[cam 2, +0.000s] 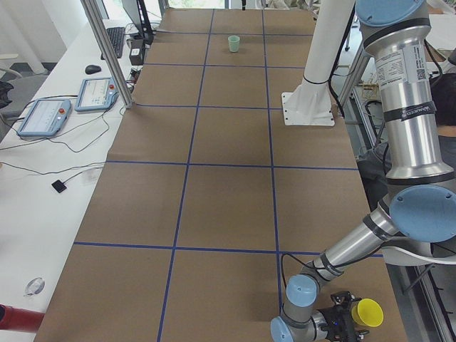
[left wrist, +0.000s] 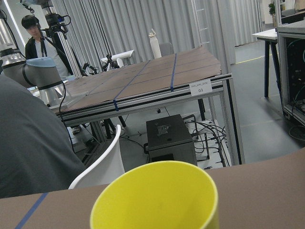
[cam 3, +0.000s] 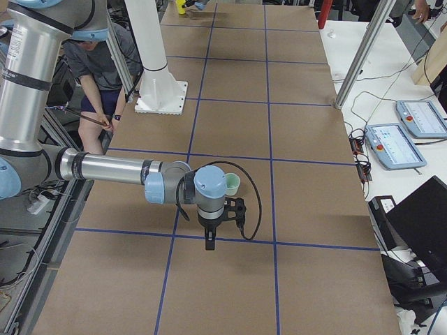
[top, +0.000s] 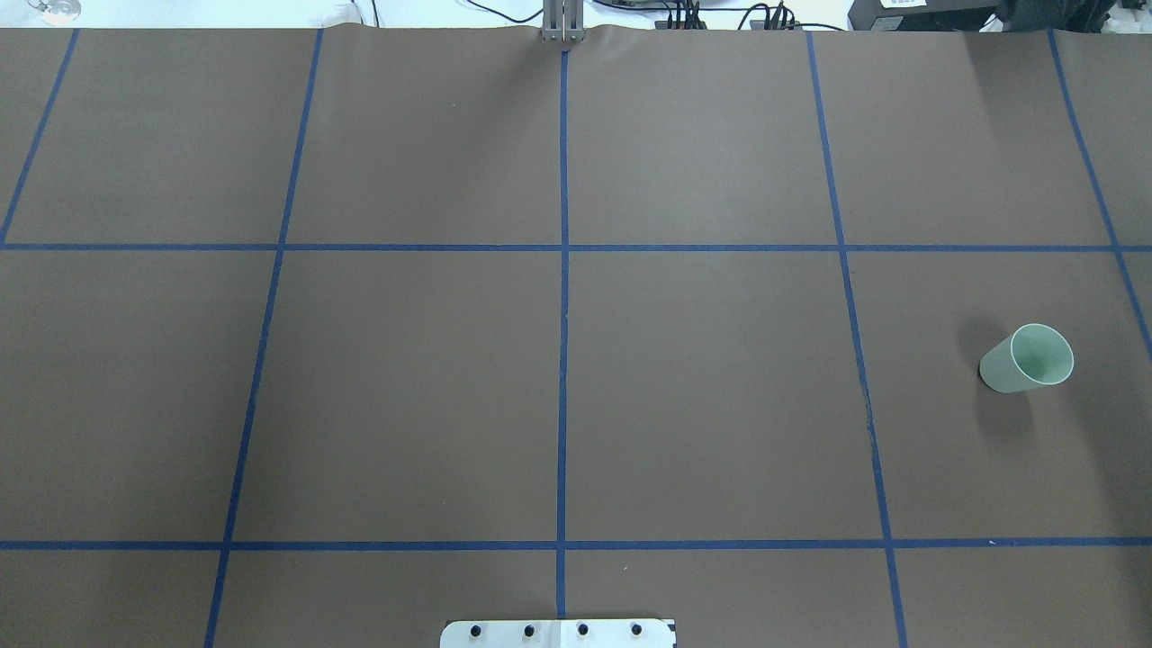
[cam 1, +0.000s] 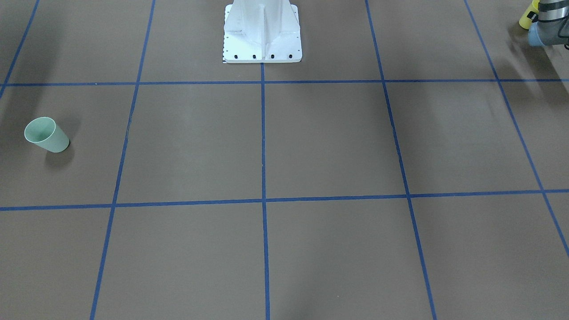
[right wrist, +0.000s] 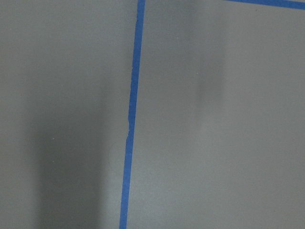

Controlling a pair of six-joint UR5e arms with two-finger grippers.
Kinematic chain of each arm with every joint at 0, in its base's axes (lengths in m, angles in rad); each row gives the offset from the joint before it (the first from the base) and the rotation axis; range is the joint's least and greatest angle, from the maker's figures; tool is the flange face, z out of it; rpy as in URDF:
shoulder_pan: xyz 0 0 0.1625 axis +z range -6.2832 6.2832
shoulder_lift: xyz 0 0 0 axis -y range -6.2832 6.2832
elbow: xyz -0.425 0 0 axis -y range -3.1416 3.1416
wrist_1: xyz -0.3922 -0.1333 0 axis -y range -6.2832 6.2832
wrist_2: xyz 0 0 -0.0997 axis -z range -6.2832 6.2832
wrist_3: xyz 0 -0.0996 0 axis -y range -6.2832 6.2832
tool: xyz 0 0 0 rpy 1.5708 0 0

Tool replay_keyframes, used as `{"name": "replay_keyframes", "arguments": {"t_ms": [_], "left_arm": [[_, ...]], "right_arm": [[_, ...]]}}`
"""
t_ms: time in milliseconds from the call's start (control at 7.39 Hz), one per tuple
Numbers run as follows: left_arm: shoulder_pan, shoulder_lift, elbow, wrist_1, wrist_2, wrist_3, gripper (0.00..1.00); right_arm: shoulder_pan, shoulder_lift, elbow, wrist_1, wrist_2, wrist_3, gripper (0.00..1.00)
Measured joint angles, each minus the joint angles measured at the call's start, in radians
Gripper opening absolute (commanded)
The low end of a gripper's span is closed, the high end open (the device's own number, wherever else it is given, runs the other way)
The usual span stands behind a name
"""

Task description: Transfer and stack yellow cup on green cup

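The green cup (cam 1: 46, 134) stands upright and alone on the brown table, on the robot's right side (top: 1026, 358). In the exterior right view my right gripper (cam 3: 209, 237) hangs just in front of the green cup (cam 3: 231, 183), pointing down; whether it is open or shut I cannot tell. The yellow cup (cam 1: 529, 15) sits at the table's corner on the robot's left, partly hidden by the left wrist (cam 1: 549, 24). My left gripper (cam 2: 348, 322) lies level right beside the yellow cup (cam 2: 368, 312). That cup's rim (left wrist: 157, 200) fills the bottom of the left wrist view, with no fingers showing.
The white robot pedestal (cam 1: 262, 35) stands at the table's near middle edge. Blue tape lines (top: 562, 360) divide the table into squares. A metal post (cam 2: 107, 50) and teach pendants (cam 2: 43, 117) sit on the side bench. A person (cam 3: 98, 63) stands beside the table.
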Motion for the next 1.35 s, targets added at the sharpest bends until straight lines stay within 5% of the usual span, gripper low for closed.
{"name": "replay_keyframes", "arguments": {"t_ms": [541,677,1354], "left_arm": [[0.0,0.0,0.0,-0.029,-0.045,-0.01,0.98],[0.0,0.0,0.0,-0.033,-0.05,-0.011,0.9],[0.0,-0.002,0.0,-0.08,-0.062,-0.085,0.06]], "right_arm": [[0.0,0.0,0.0,0.0,0.0,-0.001,0.99],[0.0,0.0,0.001,0.0,0.0,-0.001,0.99],[0.0,0.0,0.001,-0.001,0.0,0.0,0.99]]}}
